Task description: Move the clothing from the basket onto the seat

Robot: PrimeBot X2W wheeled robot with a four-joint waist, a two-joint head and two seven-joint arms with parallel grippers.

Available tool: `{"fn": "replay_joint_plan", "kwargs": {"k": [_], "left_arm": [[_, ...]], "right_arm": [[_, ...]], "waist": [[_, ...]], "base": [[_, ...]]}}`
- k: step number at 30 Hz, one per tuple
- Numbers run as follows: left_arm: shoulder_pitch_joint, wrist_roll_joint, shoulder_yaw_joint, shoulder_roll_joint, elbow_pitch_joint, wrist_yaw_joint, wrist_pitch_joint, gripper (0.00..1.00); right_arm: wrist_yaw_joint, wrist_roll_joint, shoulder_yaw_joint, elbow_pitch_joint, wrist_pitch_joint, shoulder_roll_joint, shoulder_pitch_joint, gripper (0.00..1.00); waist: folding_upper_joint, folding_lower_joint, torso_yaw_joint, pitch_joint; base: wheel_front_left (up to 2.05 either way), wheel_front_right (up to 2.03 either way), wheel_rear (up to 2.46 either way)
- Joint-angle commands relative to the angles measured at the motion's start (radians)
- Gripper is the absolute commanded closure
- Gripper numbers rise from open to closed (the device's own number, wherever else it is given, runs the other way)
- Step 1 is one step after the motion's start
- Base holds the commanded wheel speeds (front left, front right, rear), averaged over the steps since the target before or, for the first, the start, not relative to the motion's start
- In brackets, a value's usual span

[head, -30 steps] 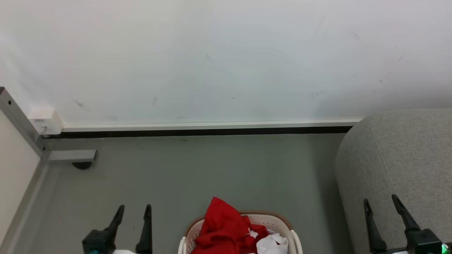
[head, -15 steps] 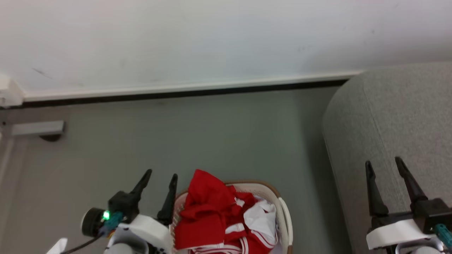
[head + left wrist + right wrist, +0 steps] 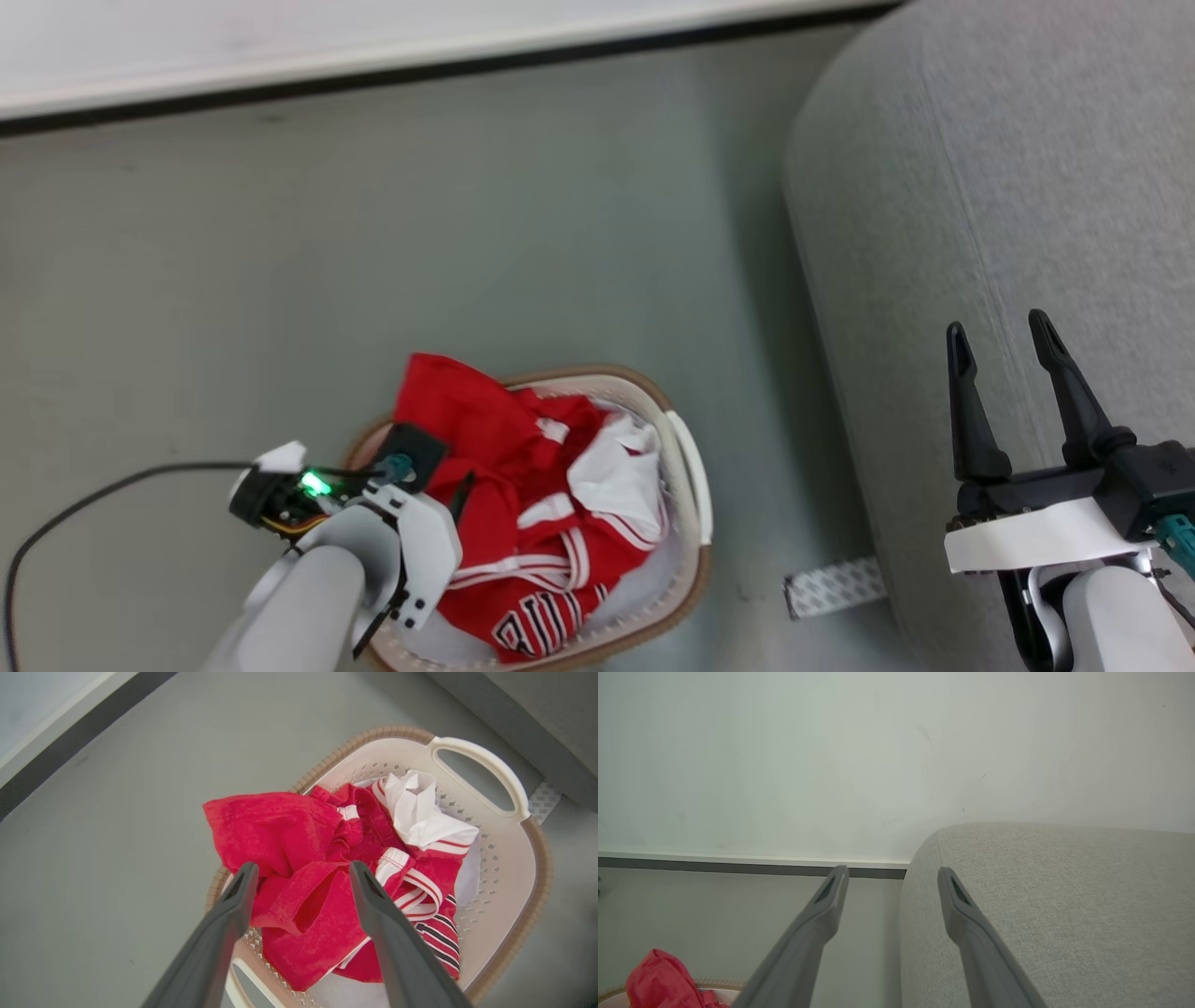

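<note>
We log left gripper (image 3: 302, 870) spread wide, nothing grasped, fingers (image 3: 383, 933) straddling red heap of clothing (image 3: 289, 826), contact unclear to us. Clothing sits in basket (image 3: 523, 868) on floor (image 3: 467, 233), one red fold hanging over rim. Right gripper (image 3: 997, 327) spread wide too, empty, above edge of seat (image 3: 980, 168). Basket near seat, not touching.

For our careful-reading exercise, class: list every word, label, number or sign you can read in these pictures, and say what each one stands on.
"BUL": dark, white-edged letters on the red clothing in the basket; the rest is folded out of sight.
White tag on the clothing: too small to read.
No other text can be read.
</note>
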Motion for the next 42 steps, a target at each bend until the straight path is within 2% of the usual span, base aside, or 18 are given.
{"fn": "replay_joint_plan", "kwargs": {"k": [1, 8, 18, 23, 24, 25, 26, 32, 42], "left_arm": [[-0.027, 0.015, -0.028, 0.017, 0.026, 0.002, 0.033, 0.00], [-0.074, 0.026, -0.111, 0.069, 0.095, 0.002, 0.113, 0.00], [-0.160, 0.095, -0.179, 0.146, 0.141, 0.005, 0.148, 0.00], [-0.189, 0.106, -0.194, 0.164, 0.160, 0.009, 0.138, 0.00], [-0.192, 0.107, -0.195, 0.169, 0.166, 0.014, 0.136, 0.05], [-0.195, 0.102, -0.193, 0.169, 0.171, 0.020, 0.126, 0.85], [-0.197, 0.091, -0.188, 0.166, 0.177, 0.023, 0.121, 1.00], [-0.186, 0.050, -0.179, 0.116, 0.192, 0.031, 0.063, 1.00], [-0.080, -0.086, -0.129, 0.012, 0.153, 0.021, -0.037, 1.00]], "right_arm": [[-0.002, 0.021, 0.007, 0.000, -0.002, -0.001, -0.019, 0.00], [-0.002, 0.058, 0.029, -0.011, -0.002, -0.001, -0.043, 0.00], [-0.002, 0.124, 0.064, -0.053, -0.002, -0.001, -0.095, 0.00], [-0.002, 0.160, 0.078, -0.061, -0.002, -0.001, -0.106, 0.00], [-0.002, 0.166, 0.080, -0.062, -0.002, -0.001, -0.107, 0.00], [-0.002, 0.170, 0.081, -0.062, -0.002, -0.001, -0.106, 0.00], [-0.002, 0.174, 0.081, -0.060, -0.002, -0.001, -0.105, 0.00], [-0.002, 0.171, 0.060, -0.028, -0.002, -0.001, -0.071, 0.00], [-0.002, 0.099, -0.030, 0.024, -0.002, -0.003, 0.022, 0.00]], "waist": [[0.0000, -0.0002, -0.054, 0.060], [0.0000, -0.0002, -0.091, 0.106], [0.0000, -0.0002, -0.150, 0.246], [0.0000, -0.0002, -0.175, 0.289], [0.0000, -0.0002, -0.179, 0.296], [0.0000, -0.0002, -0.182, 0.299], [0.0000, -0.0002, -0.183, 0.300], [0.0000, -0.0002, -0.150, 0.238], [0.0000, -0.0002, -0.015, -0.009]], "base": [[0.00, 0.00, 0.00], [0.00, 0.00, 0.00], [0.00, 0.00, 0.00], [0.00, 0.00, 0.00], [0.00, 0.00, 0.00], [0.00, 0.00, 0.00], [0.00, 0.00, 0.00], [0.00, 0.00, 0.00], [0.00, 0.00, 0.00]]}}
